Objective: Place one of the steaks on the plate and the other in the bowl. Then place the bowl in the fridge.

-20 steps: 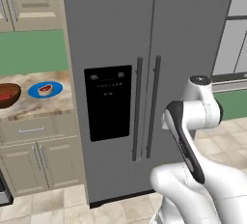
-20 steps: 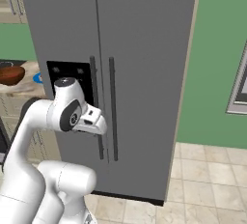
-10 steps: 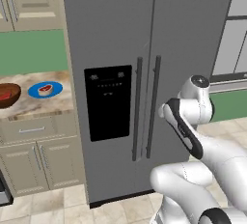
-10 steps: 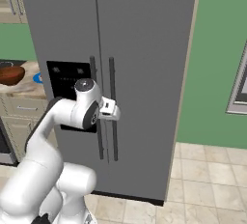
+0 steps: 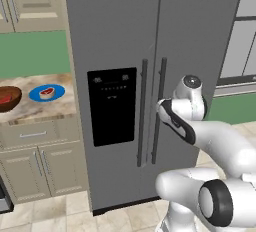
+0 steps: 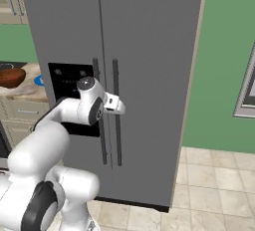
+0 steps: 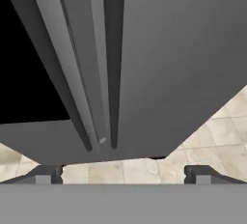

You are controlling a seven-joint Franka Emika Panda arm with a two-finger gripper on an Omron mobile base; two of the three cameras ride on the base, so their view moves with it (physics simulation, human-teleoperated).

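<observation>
The tall grey fridge [image 5: 200,41] stands with both doors shut, and its two dark vertical handles [image 5: 152,111] meet at the middle. My gripper [image 6: 116,105] hovers just in front of those handles at mid height. In the hand view the gripper [image 7: 123,175] is open, its fingertips [image 7: 46,175] wide apart with nothing between them, and the handles [image 7: 108,73] run away above. On the counter to the left sits the brown bowl [image 5: 14,101] with a red steak [image 5: 4,97] in it. Beside it the blue plate [image 5: 35,95] carries the pale-rimmed steak [image 5: 47,93].
A black dispenser panel [image 5: 112,105] fills the left fridge door. Beige cabinets and a drawer [image 5: 32,136] sit under the marble counter. A green wall [image 6: 224,65] runs to the fridge's right, over a tiled floor [image 6: 214,185].
The arm has swung up and forward, bringing the hand closer to the fridge handles. The jaws stay open. Bowl, plate and steaks have not moved.
</observation>
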